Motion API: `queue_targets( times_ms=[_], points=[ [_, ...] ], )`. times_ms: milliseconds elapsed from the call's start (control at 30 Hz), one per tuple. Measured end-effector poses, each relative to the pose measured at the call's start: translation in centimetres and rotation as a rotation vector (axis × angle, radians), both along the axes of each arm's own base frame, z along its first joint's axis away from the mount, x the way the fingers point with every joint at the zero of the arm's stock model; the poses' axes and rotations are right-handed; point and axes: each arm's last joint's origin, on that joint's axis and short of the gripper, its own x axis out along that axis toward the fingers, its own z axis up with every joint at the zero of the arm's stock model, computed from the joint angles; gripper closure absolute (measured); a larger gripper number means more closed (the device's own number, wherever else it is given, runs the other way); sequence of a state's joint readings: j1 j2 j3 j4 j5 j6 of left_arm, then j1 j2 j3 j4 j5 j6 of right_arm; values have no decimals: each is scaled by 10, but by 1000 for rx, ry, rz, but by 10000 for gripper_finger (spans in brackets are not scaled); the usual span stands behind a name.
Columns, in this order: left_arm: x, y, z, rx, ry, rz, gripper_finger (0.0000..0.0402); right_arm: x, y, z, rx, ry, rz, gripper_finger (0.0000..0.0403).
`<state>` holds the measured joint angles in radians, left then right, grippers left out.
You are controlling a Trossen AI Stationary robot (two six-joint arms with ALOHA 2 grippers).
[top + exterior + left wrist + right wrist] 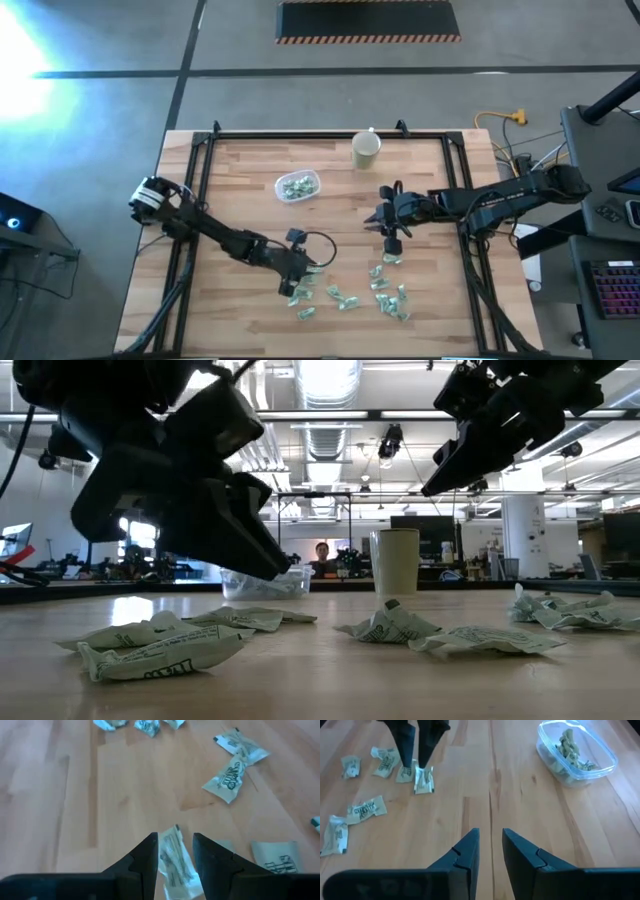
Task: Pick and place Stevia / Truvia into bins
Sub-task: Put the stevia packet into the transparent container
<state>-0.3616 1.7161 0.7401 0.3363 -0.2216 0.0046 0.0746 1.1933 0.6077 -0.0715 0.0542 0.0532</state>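
Left end effector (175, 857) low over the bench (240, 160), fingers narrow around a crumpled pale green-and-white Stevia sachet (176, 865), its lower end cut off by the frame; contact hard to confirm. Right end effector (491, 851) raised above bare wood, narrow gap, nothing between fingers. More loose sachets (385, 297) scattered along the near edge. Clear tub (298, 185) mid-bench with several sachets inside, contents blurred. Beige cup (365, 149) behind.
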Motion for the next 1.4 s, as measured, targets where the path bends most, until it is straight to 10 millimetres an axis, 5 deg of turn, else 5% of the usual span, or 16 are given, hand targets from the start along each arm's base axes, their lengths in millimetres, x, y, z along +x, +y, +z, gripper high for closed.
queue_targets(
  times_ms=[1133,1400],
  points=[
    [4,24,-21,-78,116,68,297,-1,0,-2,-1,5,0,339],
    [4,24,-21,-51,118,52,377,-1,0,-2,-1,5,0,340]
  ],
)
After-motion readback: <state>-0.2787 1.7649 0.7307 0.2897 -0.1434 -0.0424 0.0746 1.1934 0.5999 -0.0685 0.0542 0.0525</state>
